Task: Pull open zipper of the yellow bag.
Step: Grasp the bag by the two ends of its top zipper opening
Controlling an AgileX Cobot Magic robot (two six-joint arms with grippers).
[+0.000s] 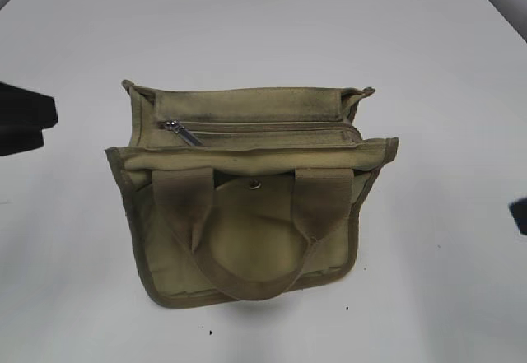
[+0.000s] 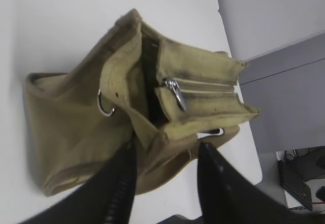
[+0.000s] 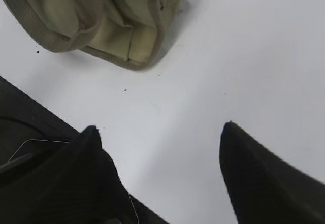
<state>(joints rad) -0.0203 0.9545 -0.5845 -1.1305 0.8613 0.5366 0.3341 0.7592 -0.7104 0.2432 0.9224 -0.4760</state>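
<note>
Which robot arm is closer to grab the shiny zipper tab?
Probably the left. Its open pincer hangs near the yellow bag, facing the silver pull tab. The right pincer is over bare table, away from the bag.

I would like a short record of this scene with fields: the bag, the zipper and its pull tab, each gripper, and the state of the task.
bag: yellow bag lying on the white table, handles toward the camera
zipper: zipper looks closed along its length
pull tab: silver pull tab at the left end in the exterior view
left gripper: left gripper open, near the bag, holding nothing
right gripper: right gripper open, over bare table, away from the bag
task state: not started
</note>
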